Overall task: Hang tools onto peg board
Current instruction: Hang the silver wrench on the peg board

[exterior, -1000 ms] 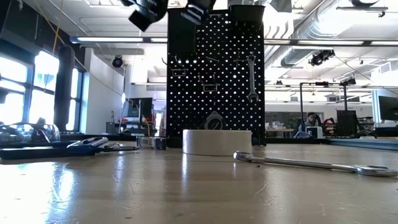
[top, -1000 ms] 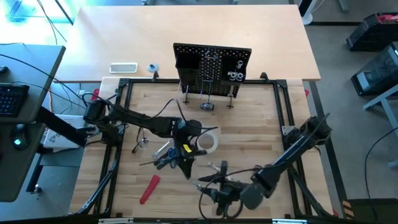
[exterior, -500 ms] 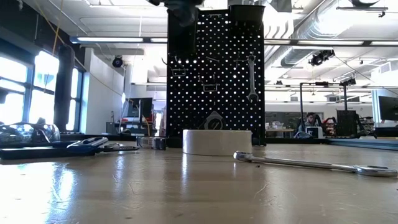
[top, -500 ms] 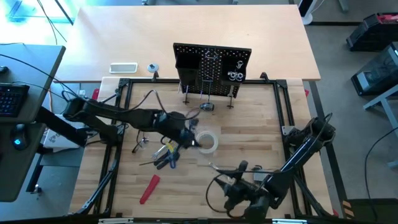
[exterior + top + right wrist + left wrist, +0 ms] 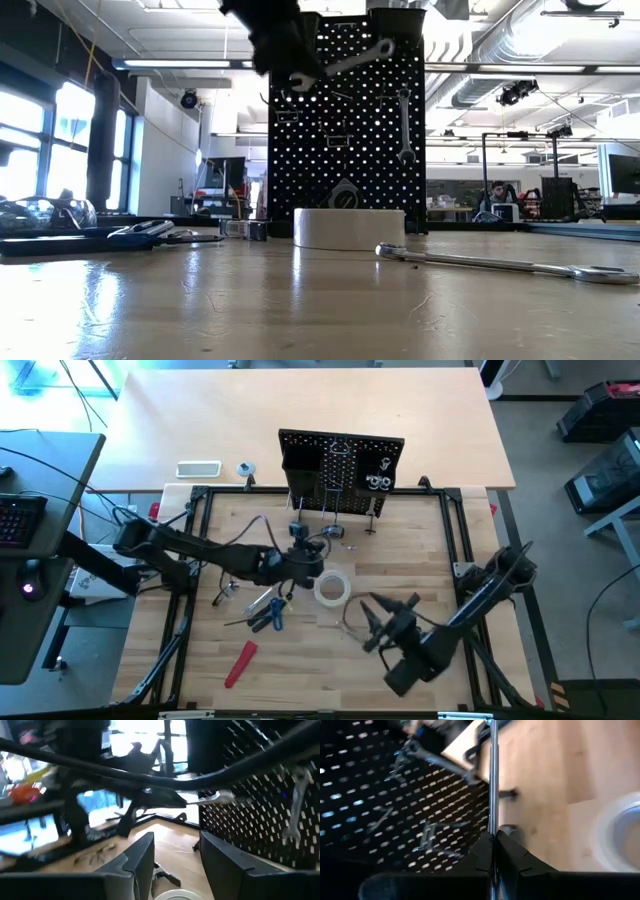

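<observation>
The left gripper (image 5: 305, 556) is sitting closed on a silver wrench (image 5: 345, 63), holding it raised in front of the peg board (image 5: 341, 463); in the low view the wrench is tilting across the upper part of the panel, and in the left wrist view its thin shaft (image 5: 493, 775) is running straight out from between the clamped fingers. 1 wrench (image 5: 404, 125) is already hanging upright on the board. The right gripper (image 5: 385, 622) is moving high over the right-middle of the table with its fingers apart and nothing between them.

The main risk appears to be the aim: the wrench is sitting at a slant, so its end may be missing the wire hook and scraping along the perforated face instead. A hard push could be tipping the board, which is standing only on thin legs. The grip is pinching a narrow shaft, so the tool may be pivoting or slipping out if it catches a hook sideways, and a fall could be landing it on the white tape roll (image 5: 332, 588) just below.

Another long wrench (image 5: 505, 265) is lying flat on the table (image 5: 430, 550), and the blue-handled pliers (image 5: 271, 614) and red-handled tool (image 5: 240, 663) are resting nearer the front left, none hung yet.
</observation>
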You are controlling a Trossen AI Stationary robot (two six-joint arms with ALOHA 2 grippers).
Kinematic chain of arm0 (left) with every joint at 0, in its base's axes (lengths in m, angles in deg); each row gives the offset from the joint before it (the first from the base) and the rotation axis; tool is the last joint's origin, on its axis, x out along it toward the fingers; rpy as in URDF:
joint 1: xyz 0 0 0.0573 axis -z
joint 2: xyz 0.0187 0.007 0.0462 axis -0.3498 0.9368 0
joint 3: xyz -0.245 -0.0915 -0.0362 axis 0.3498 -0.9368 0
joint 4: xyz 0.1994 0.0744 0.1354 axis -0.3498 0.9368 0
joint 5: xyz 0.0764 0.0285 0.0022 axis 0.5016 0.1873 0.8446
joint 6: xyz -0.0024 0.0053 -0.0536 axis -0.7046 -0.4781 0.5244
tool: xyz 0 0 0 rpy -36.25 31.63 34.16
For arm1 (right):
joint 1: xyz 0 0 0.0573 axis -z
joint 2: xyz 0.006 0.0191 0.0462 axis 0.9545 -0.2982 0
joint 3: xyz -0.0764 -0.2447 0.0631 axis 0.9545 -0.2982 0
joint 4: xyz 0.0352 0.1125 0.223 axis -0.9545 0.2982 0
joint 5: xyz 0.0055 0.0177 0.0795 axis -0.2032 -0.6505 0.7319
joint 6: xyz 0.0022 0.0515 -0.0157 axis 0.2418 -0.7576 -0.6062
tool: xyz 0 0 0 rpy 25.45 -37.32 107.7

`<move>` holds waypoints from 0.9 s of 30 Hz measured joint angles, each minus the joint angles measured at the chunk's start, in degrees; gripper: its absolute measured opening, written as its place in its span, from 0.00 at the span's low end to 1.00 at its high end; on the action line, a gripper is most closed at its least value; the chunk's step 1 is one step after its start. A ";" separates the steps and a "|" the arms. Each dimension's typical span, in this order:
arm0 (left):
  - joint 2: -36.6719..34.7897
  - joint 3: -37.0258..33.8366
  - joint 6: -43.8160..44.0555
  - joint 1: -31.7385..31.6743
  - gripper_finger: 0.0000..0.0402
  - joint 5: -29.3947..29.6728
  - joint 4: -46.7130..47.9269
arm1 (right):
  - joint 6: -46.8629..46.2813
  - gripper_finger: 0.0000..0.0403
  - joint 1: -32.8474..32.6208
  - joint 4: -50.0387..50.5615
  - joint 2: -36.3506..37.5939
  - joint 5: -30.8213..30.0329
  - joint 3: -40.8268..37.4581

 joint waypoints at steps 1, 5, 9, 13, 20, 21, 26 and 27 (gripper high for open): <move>0.82 0.00 -0.66 0.23 0.00 2.03 -0.87 | -3.83 0.37 0.89 -0.12 -0.04 0.04 -1.17; 4.04 -0.02 -3.01 1.11 0.00 7.43 -3.43 | -16.85 0.37 3.94 -3.24 -0.15 0.02 -6.55; 5.05 -0.02 -4.42 1.81 0.00 9.56 -6.51 | -23.05 0.37 5.87 -8.60 -0.17 0.10 -11.95; 5.11 -0.04 -5.57 2.60 0.00 10.04 -9.42 | -25.08 0.37 7.79 -16.45 -0.21 0.12 -15.64; 5.11 -0.02 -7.79 3.00 0.00 10.26 -12.95 | -23.69 0.37 10.03 -18.54 -0.24 0.06 -16.17; 5.11 -0.02 -7.58 2.63 0.00 10.28 -12.74 | -22.48 0.37 10.48 -18.55 -0.22 0.06 -15.70; 5.11 -0.02 -7.69 1.50 0.00 11.50 -12.38 | -12.81 0.37 12.33 -17.46 -0.13 1.37 -14.67; 5.11 -0.02 -8.46 1.41 0.00 11.64 -12.18 | -11.43 0.37 12.65 -16.44 0.06 2.43 -14.67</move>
